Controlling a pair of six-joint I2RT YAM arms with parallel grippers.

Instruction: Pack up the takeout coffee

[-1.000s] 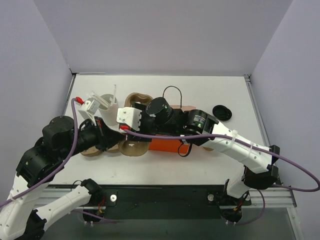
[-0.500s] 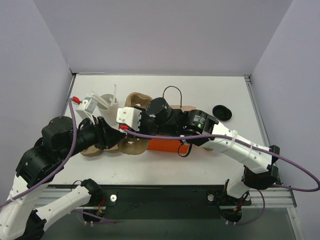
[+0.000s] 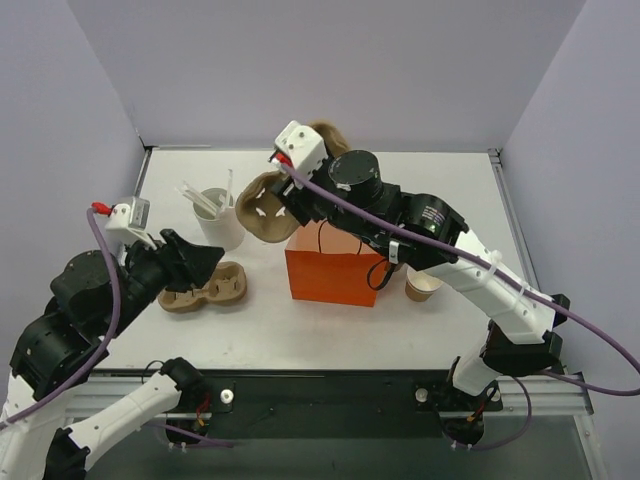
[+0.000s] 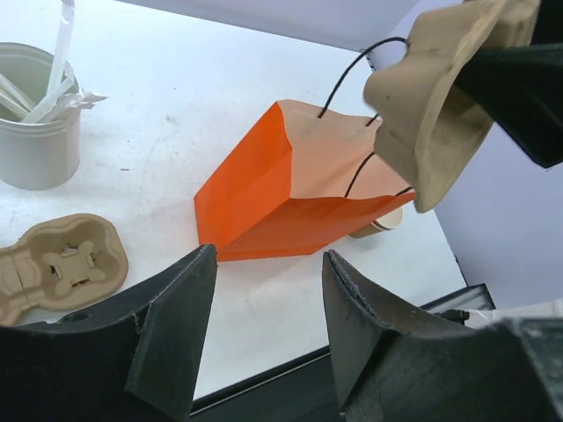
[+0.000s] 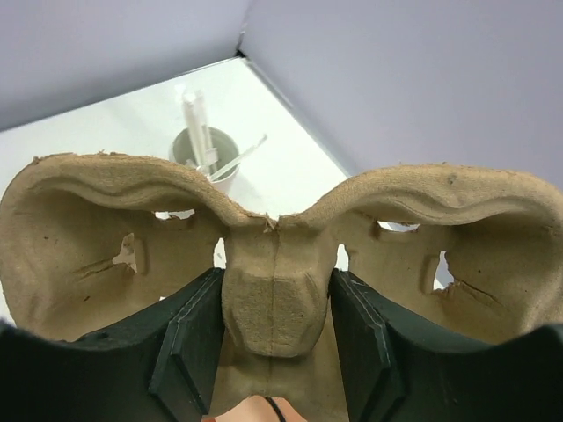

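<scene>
**Operator:** Two grippers: status?

**Technician:** Right gripper point(image 5: 274, 299) is clamped on the centre rib of a pulp cup carrier point(image 5: 88, 237), held off the table near the orange bag point(image 3: 335, 272). Left gripper point(image 4: 268, 264) stands open and empty.

**Operator:** Where is the takeout coffee?

**Technician:** No lidded cup is visible. The tan cup point(image 3: 424, 286) just beside the bag appears lidless.

**Operator:** Handling?

**Technician:** Expect light, crushable paper. Grip the wall below the lid, gently, keeping it upright.

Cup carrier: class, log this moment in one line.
right end effector: grips cup carrier, raised near orange bag | left end effector: open, empty
</scene>
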